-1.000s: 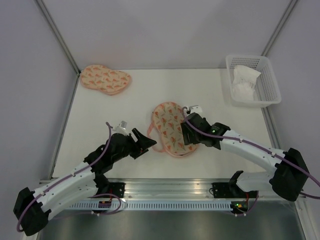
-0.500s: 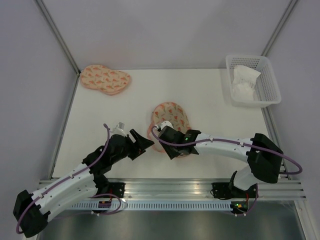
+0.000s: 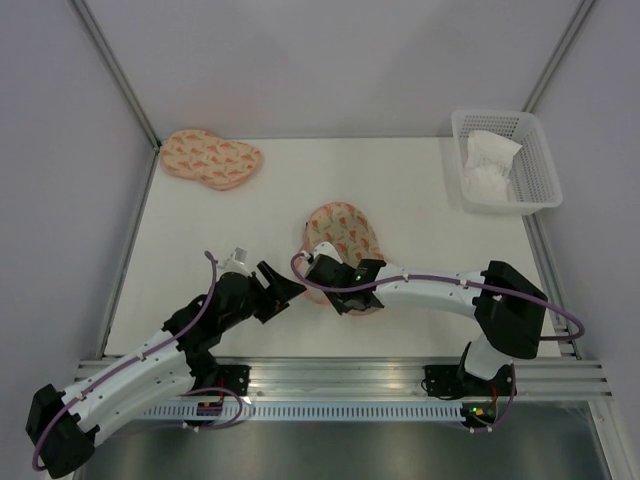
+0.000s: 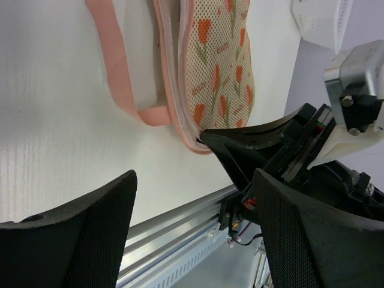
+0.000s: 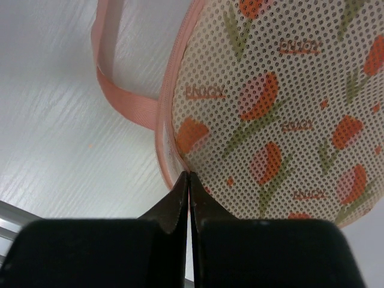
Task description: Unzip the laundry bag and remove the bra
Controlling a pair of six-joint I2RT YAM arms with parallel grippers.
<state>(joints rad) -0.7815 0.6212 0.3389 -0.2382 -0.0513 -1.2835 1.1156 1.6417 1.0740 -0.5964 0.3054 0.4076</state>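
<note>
The laundry bag lies flat near the middle of the worktop, its long axis running away from the arms. It looks closed all round, with the pink rim unbroken where it shows. The bra is nowhere in view; my guess is that it is inside. A pink strap loops out from the bag's left edge and lies loose on the worktop.

The right gripper reaches across to that left edge. Its fingers are pressed together, with the tips right at the pink rim. Whether they pinch a zip tab or only the rim, I cannot tell, as no tab shows. Being placed at the rim suggests it is after the zip, so the unzipping step seems barely begun.

The left gripper hangs just beside the bag's near left side with its fingers spread wide and nothing in them. From there it could hold the bag down or steady the strap while the other pulls, though that is only a guess.

On the mesh, among the orange flowers, a small orange word is printed again and again. It is too fine to read with any confidence.

A second bag of the same print lies at the far left corner, well apart. At the far right stands a white basket holding a white cloth.
</note>
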